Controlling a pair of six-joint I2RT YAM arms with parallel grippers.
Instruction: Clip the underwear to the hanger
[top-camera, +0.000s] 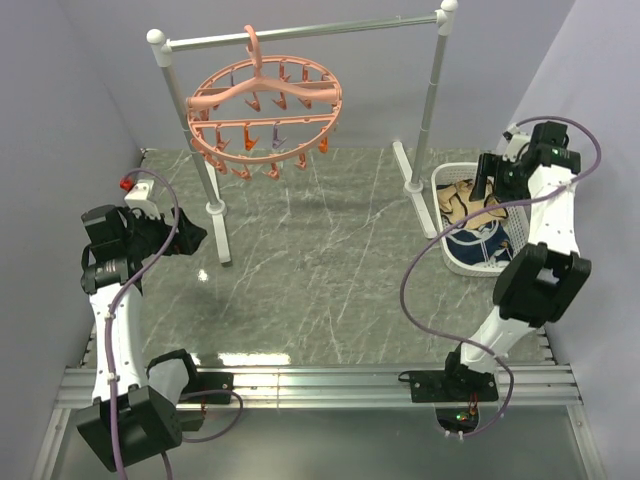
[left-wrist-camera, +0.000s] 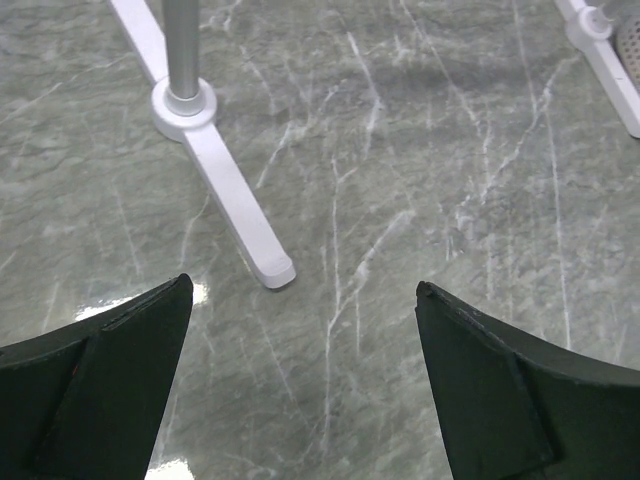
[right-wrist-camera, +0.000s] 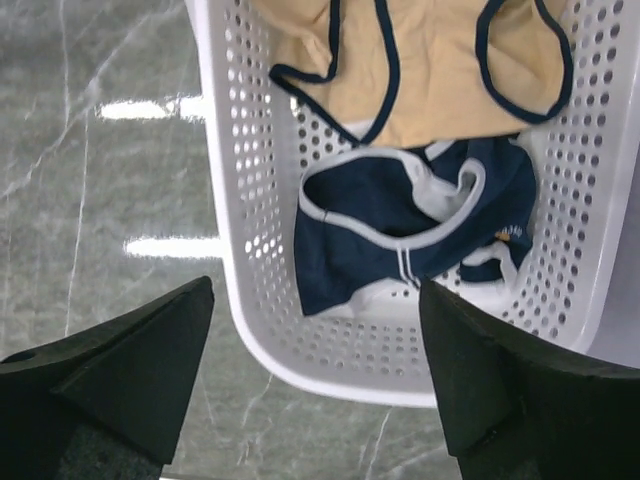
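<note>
I am holding my right gripper (right-wrist-camera: 315, 285) open over the basket (right-wrist-camera: 250, 200), both fingers (right-wrist-camera: 130, 370) spread wide with nothing between them. Both fingers are hanging over the basket's inside. The underwear (right-wrist-camera: 440, 70) is lying crumpled in the basket, in the part farther from my fingertips, with its dark trim curling along the openings. It is touching a navy garment (right-wrist-camera: 390, 230) with white trim, which is filling the part of the basket just below my gripper. I am not touching either piece of cloth.

In the overhead view the basket is sitting at the right side of the table, just beside the right foot of the rack (top-camera: 300, 32). The hanger (top-camera: 265, 100) is hanging by its hook from the left part of the rack's bar, its ring tilting a little and its clips dangling underneath. It is well apart from the basket and from both my grippers.

I am keeping my left gripper (left-wrist-camera: 303, 285) open as well, fingers wide apart and holding nothing. It is hovering above the bare marble at the left side of the table, pointing toward the rack's left foot (left-wrist-camera: 235, 210), which is lying near but clear of my fingertips. The hanger is above and beyond this gripper.
</note>
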